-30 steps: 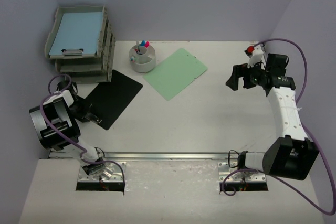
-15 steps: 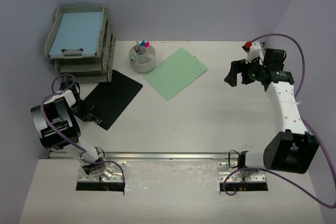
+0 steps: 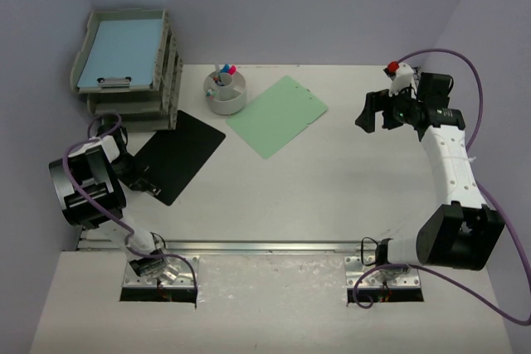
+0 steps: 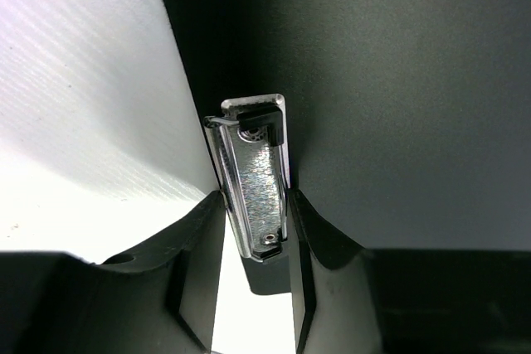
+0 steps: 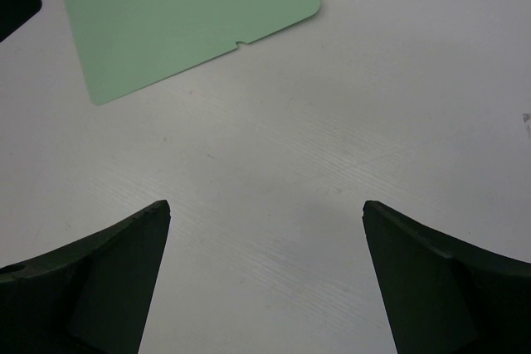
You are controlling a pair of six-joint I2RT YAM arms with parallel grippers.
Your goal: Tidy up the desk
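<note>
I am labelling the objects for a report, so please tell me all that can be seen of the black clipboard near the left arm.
The black clipboard is a flat, matte, dark rectangular board with rounded corners, carrying no paper. It lies flat on the white desk, turned diagonally, its far corner near the grey stacked trays. At its near end sits a shiny metal clip, and the left gripper has one finger on each side of this clip, apparently pinching it.

Even soft light, sharp, faint shadows.
</note>
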